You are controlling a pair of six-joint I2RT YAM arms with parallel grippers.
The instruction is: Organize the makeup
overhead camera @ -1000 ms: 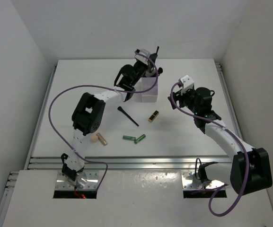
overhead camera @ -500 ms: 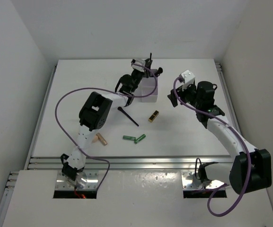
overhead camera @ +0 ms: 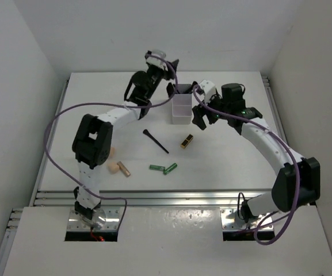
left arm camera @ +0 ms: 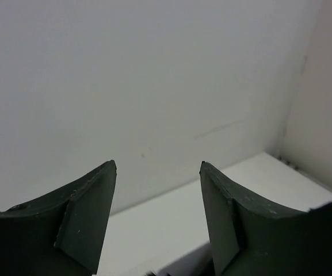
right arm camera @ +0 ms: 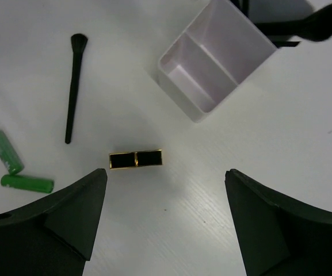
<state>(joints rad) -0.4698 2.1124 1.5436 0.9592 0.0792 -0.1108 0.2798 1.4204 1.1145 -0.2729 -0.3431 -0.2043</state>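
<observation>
Hovering at the 4 o'clock corner of the white three-compartment plastic box (overhead camera: 181, 112), the right gripper (overhead camera: 198, 119) is sitting nearest the black-and-gold rectangular lipstick (overhead camera: 186, 141) in the top external view. The lipstick is lying on the white table (overhead camera: 235, 167) at about 7 o'clock from it, with its long axis running 1 to 7. The slim black brush (overhead camera: 155, 141) is lying at 9 o'clock of the lipstick and the two green plastic tubes (overhead camera: 156, 167) at 7. The beige sponge (overhead camera: 113, 168) and tan-gold tube (overhead camera: 123, 169) are resting side by side at 8, while the left gripper (overhead camera: 164, 60) is reaching high toward the back wall. In the left wrist view that gripper (left arm camera: 157, 167) is spreading its fingers on wall and white table. In the right wrist view the right gripper (right arm camera: 166, 175) is gaping empty, with the lipstick (right arm camera: 135, 159) lying just at 11 o'clock of the gap. Its axis is running 9 to 3, along the finger line, so a wrist turn is probably needed. This view is showing a bushy black brush (right arm camera: 318, 23) at the box's (right arm camera: 203, 86) far end; I cannot tell its compartment.
</observation>
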